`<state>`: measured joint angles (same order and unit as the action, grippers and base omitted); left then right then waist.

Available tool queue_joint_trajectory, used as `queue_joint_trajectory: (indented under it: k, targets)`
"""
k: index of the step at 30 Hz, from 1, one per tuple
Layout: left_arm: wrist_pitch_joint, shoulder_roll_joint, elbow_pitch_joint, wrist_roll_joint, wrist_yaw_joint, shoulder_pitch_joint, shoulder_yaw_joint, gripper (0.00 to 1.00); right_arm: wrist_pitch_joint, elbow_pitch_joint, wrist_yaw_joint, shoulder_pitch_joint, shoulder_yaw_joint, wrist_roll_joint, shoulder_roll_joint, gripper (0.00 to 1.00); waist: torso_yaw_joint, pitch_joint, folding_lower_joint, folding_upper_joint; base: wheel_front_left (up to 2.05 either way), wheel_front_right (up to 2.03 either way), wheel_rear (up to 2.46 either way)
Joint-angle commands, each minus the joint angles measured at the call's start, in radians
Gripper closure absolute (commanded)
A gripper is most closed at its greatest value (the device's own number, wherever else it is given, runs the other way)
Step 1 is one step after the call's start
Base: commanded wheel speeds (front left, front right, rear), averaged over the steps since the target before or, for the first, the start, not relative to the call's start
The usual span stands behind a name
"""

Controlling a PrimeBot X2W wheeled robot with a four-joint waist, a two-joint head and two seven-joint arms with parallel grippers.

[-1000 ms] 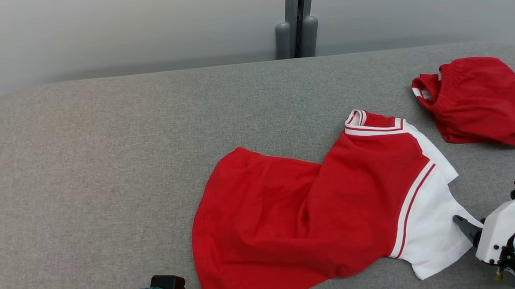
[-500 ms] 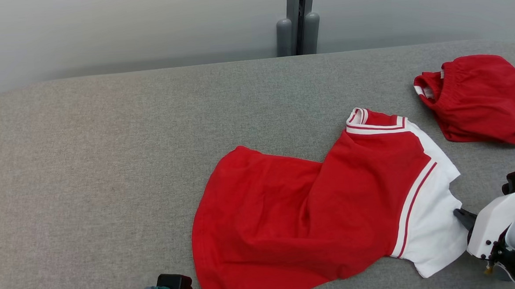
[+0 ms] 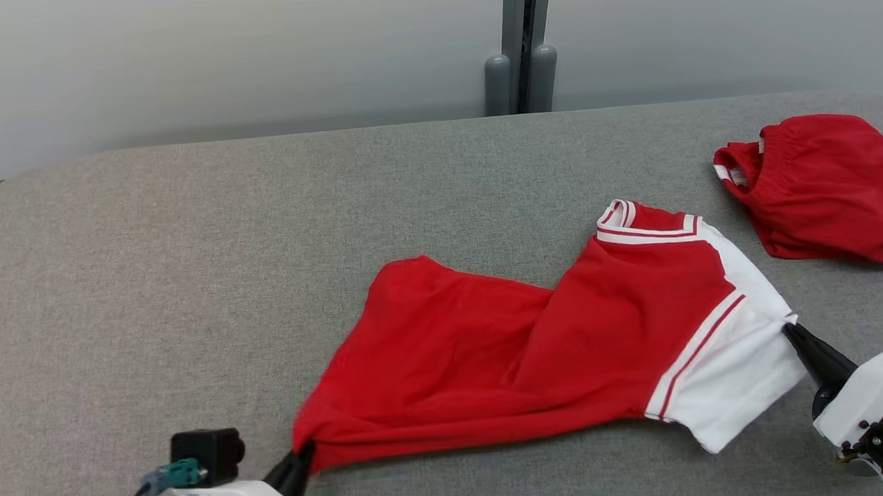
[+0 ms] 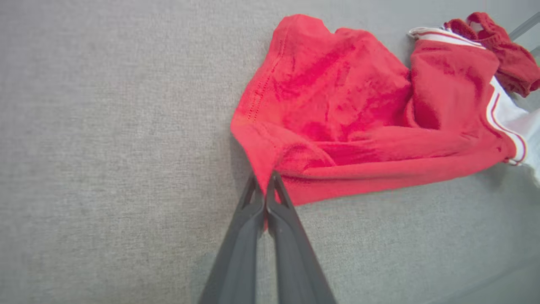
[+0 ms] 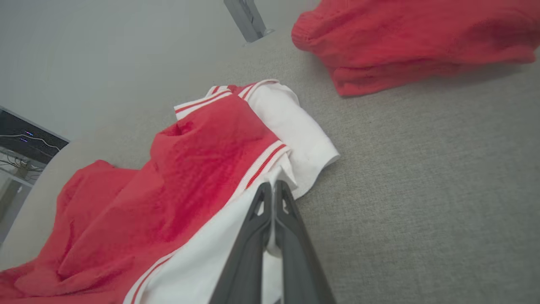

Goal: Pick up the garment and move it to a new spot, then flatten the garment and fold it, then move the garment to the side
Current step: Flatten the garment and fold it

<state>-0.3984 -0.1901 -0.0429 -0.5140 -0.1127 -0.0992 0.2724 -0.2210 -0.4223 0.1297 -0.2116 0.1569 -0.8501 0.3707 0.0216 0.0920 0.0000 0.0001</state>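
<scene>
The garment (image 3: pixel 537 349) is a red top with a white, red-striped sleeve, stretched across the grey table's middle and right. My left gripper (image 3: pixel 303 453) is shut on its red hem corner at the lower left; in the left wrist view the fingers (image 4: pixel 266 185) pinch the garment (image 4: pixel 337 118) at that corner. My right gripper (image 3: pixel 789 328) is shut on the white sleeve edge at the right; the right wrist view has the gripper (image 5: pixel 272 188) clamping white cloth of the garment (image 5: pixel 202 169). The cloth between the two grips is pulled taut and lifted slightly.
A second red piece of clothing (image 3: pixel 823 182) lies bunched at the table's far right, close to the sleeve, also seen as the red clothing (image 5: pixel 413 38). A grey post (image 3: pixel 522 47) stands behind the table (image 3: pixel 185 254). The table's left third is bare grey fabric.
Both grippers have shut on the garment, the left on the hem corner, the right on the white sleeve. The near edge has lifted and the cloth is drawn taut. The camera shifted a little.
</scene>
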Motion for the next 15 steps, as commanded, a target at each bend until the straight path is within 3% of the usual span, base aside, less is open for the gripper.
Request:
queue_joint_trajectory:
  k: [1,8,15]
  targets:
    - [0.009,-0.024,-0.030,0.001,-0.015,-0.015,-0.026,1.00,0.018,0.060,0.002,0.033,-0.019,-0.036,-0.005,1.00,-0.002,-0.005,0.0000,-0.0001,0.00,0.00,0.00]
    - [-0.006,-0.064,-0.153,-0.004,-0.047,-0.054,-0.071,1.00,0.058,0.345,0.002,0.180,-0.070,-0.143,-0.032,1.00,-0.018,-0.015,0.0000,-0.0001,0.00,0.00,0.00]
    - [-0.020,-0.070,-0.220,0.001,-0.057,-0.060,-0.068,1.00,0.058,0.503,0.002,0.261,-0.117,-0.175,-0.049,1.00,-0.040,-0.019,0.0000,-0.0001,0.00,0.00,0.00]
